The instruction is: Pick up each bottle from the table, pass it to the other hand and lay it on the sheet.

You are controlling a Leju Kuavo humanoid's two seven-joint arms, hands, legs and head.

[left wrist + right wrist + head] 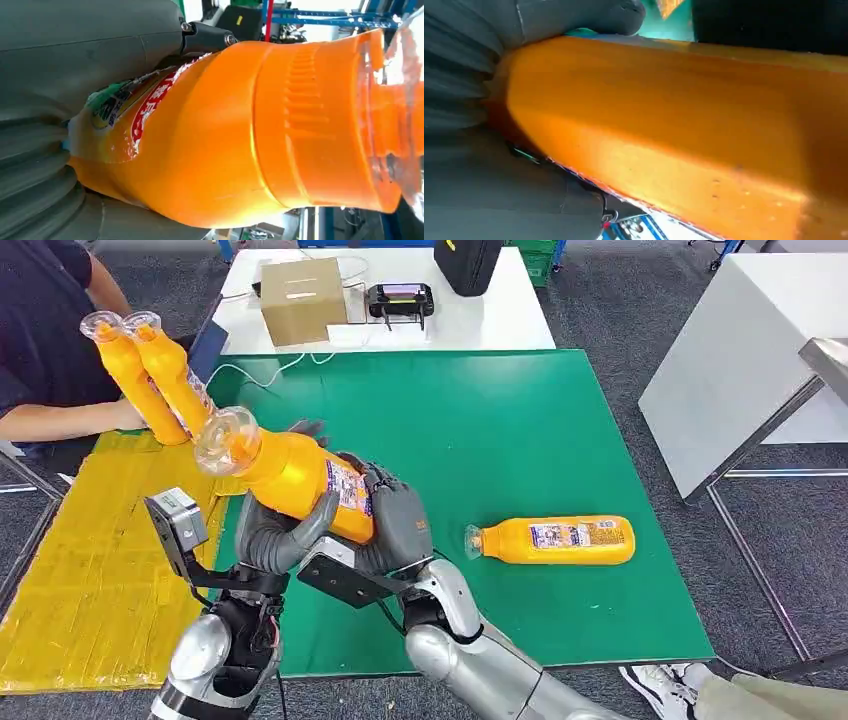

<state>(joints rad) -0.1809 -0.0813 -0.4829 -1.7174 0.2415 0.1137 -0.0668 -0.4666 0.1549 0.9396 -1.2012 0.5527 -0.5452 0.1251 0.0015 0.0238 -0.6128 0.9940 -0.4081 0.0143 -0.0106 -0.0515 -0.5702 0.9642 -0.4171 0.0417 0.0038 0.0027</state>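
Observation:
An orange bottle (290, 472) with a clear cap is lifted above the left part of the green table (500, 420), tilted with its cap up and to the left. My left hand (283, 532) holds it from below and my right hand (402, 523) grips its labelled base end. Up close, the left wrist view has the orange bottle (240, 140) lying against my left hand (75, 55). In the right wrist view the orange bottle (674, 135) lies under the thumb of my right hand (479, 80). A second orange bottle (553, 540) lies on its side on the table to the right. The yellow sheet (90, 580) covers the surface to the left.
A person at the far left holds two orange bottles (150, 370) upright over the yellow sheet. Behind the green table stands a white table with a cardboard box (303, 300) and a black device (400, 300). A white cabinet (740, 350) stands on the right.

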